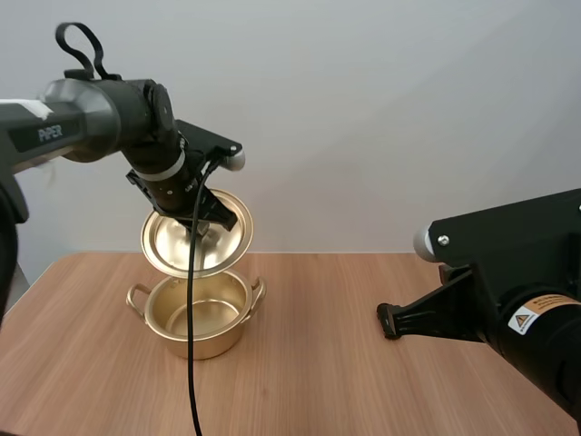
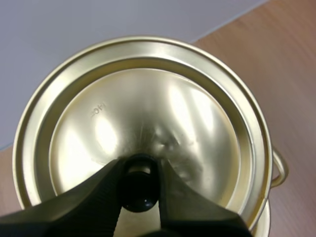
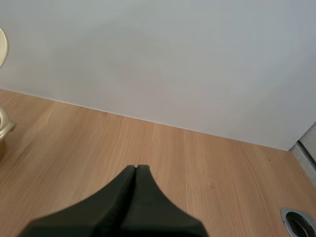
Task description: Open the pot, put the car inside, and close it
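A gold pot (image 1: 196,318) stands uncovered on the wooden table (image 1: 318,363), and its inside looks bare. Just above it hangs the gold lid (image 1: 172,245), tilted on edge. My left gripper (image 1: 201,227) is shut on the lid's black knob. In the left wrist view the fingertips (image 2: 111,182) pinch that knob (image 2: 139,190) against the lid (image 2: 148,108), with a pot handle (image 2: 279,170) showing behind. My right gripper (image 1: 390,320) hovers high over the table to the pot's right, its fingers (image 3: 136,173) shut together on nothing. Off to its side are a pot handle (image 3: 5,129) and the lid's edge (image 3: 1,47).
Bare tabletop stretches between the pot and the right gripper. A round metal cable hole (image 3: 298,219) sits in the table near its far right edge. A pale wall rises behind the table.
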You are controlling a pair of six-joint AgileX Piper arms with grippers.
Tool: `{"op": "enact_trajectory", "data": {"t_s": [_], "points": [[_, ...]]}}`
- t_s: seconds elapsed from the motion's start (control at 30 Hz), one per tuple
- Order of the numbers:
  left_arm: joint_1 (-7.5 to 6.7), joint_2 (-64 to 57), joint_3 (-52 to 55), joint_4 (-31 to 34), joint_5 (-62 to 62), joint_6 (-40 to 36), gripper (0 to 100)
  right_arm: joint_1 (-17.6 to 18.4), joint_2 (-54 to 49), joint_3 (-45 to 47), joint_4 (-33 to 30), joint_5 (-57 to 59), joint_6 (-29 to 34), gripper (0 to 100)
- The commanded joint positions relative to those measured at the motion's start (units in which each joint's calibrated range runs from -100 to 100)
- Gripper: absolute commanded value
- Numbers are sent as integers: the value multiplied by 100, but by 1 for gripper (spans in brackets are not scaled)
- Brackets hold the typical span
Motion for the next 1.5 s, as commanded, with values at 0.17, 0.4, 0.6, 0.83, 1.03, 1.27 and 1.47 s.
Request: {"op": "enact_trajectory", "data": {"t_s": [0.17, 0.4, 0.6, 0.83, 1.03, 1.27, 1.47], "points": [[-2, -1043, -1356, -849, -390, -200, 0, -7, 4, 3, 3, 2, -23, 0], [-2, -2013, -2047, -986, -1337, -350, 0, -7, 4, 3, 3, -15, -74, 0], [6, -2703, -2096, -944, -2672, -652, 0, -7, 4, 49, 3, -186, -74, 0], [143, -3140, -2096, -956, -3183, -998, 0, -7, 739, 266, 149, -1784, -226, 0], [143, -3265, -2138, -944, -3316, -925, 0, -7, 2778, -45, 174, -2262, -441, 0], [143, -3265, -2242, -825, -3214, -903, 0, -7, 5399, -1326, 358, -2314, -441, 0], [143, -3265, -2242, -710, -3196, -786, 0, -7, 6663, -2065, 108, -2019, -520, 0]]}}
